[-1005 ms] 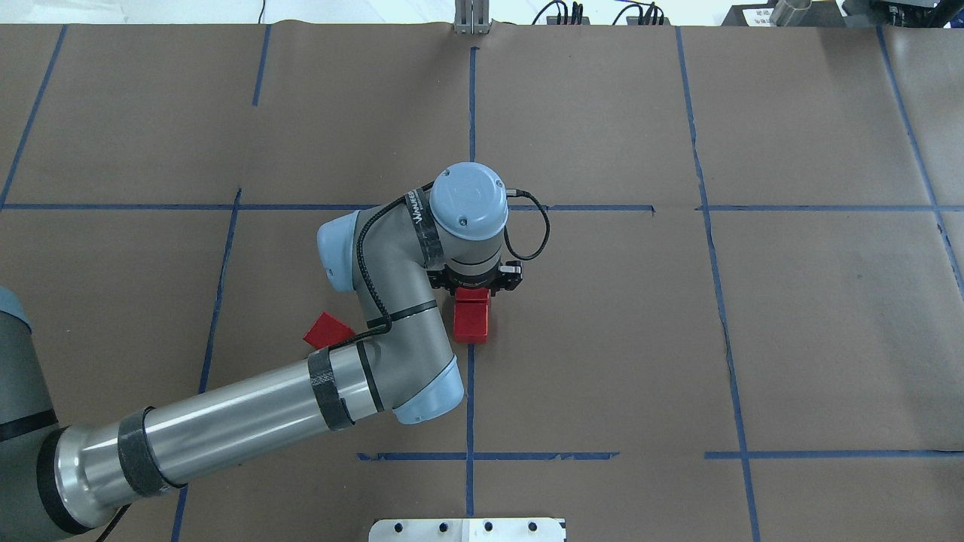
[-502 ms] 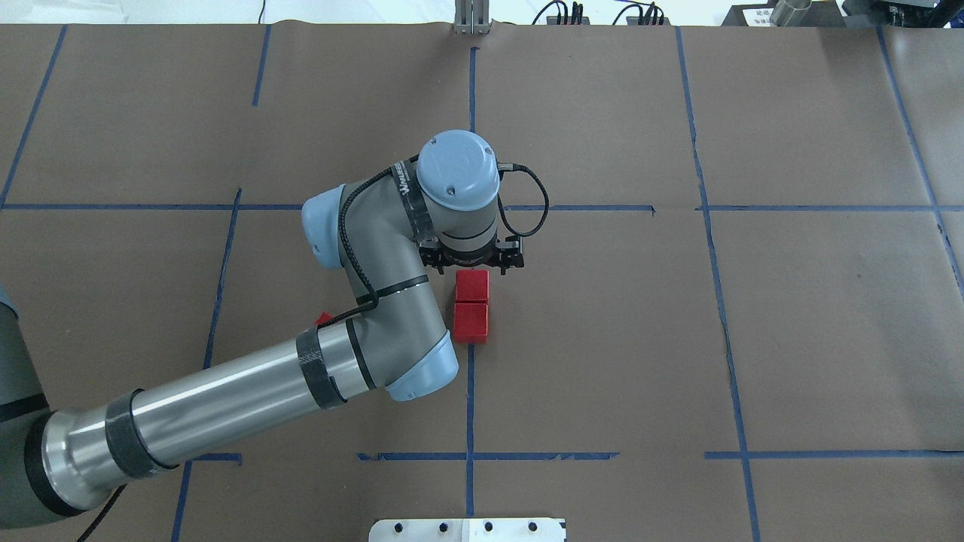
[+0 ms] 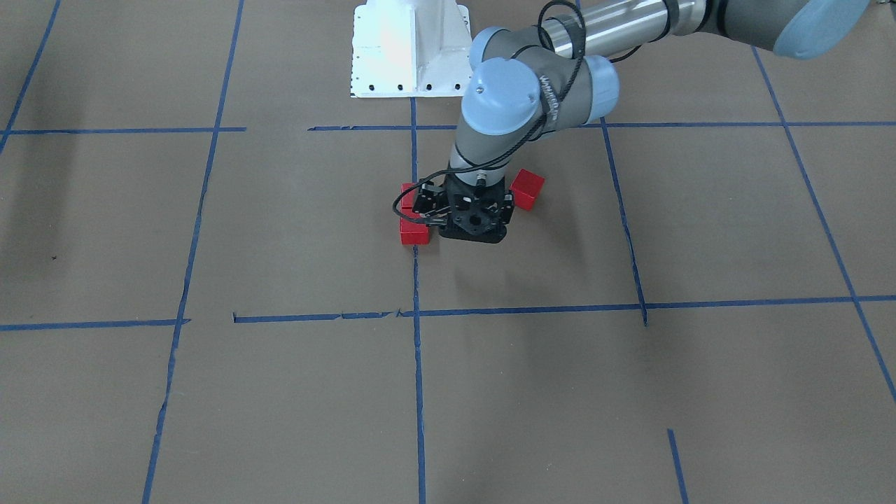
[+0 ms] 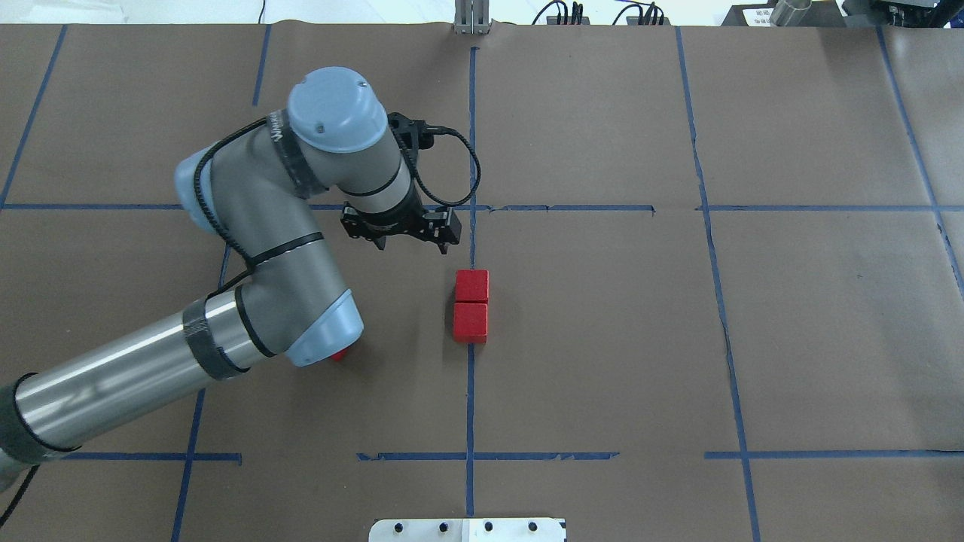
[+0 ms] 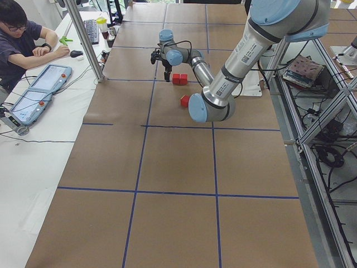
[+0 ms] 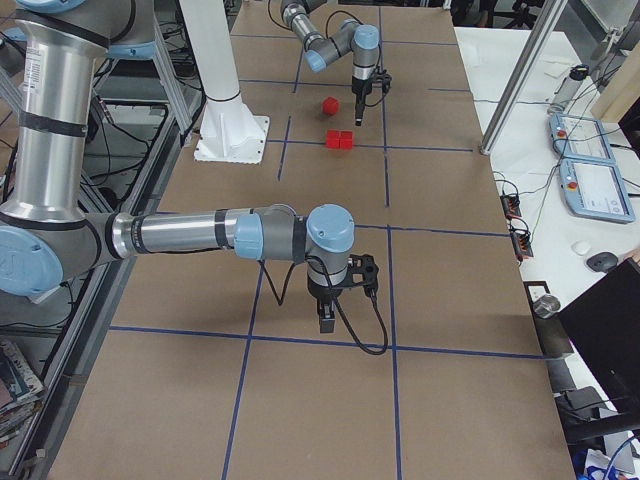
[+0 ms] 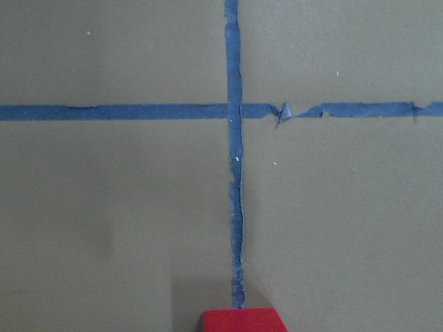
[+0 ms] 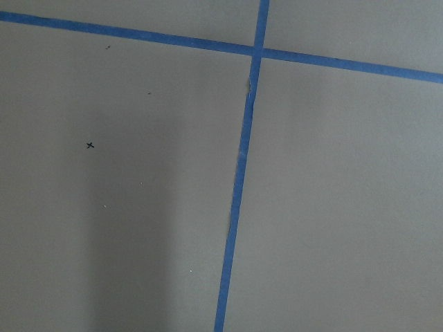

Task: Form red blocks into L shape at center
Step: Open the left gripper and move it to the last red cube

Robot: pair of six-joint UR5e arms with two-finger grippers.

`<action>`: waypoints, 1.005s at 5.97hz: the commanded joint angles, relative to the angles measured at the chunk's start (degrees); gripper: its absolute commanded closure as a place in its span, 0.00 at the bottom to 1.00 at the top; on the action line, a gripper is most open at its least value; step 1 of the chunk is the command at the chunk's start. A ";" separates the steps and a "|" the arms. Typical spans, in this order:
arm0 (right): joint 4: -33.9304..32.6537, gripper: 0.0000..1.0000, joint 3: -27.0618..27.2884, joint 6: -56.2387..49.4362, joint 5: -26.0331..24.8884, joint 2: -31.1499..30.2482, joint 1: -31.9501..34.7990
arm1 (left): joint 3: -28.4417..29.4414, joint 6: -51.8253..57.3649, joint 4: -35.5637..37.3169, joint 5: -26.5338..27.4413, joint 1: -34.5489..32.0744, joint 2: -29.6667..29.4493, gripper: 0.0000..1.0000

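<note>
Two red blocks (image 4: 471,286) (image 4: 471,322) lie touching in a short column on the centre tape line, and also show in the front view (image 3: 414,232). The third red block (image 3: 526,189) lies apart on my left. In the overhead view only a sliver of it (image 4: 339,354) shows under my left elbow. My left gripper (image 4: 409,245) hangs open and empty above the table, beyond and left of the column. The left wrist view shows the edge of one block (image 7: 242,319). My right gripper (image 6: 328,318) hangs over bare paper far to the right. I cannot tell if it is open.
Brown paper with a blue tape grid (image 4: 471,391) covers the table. The white robot base (image 3: 409,52) stands at the near edge. An operator (image 5: 22,44) sits beyond the far side with control tablets.
My left gripper let go of the second block beside the first, then rose and moved a little to the left. My left elbow now covers most of the third block.
</note>
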 commanded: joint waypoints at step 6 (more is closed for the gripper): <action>0.03 0.00 -0.10 0.09 0.09 0.00 -0.06 | -12.51 6.39 -0.52 10.21 7.44 15.69 0.00</action>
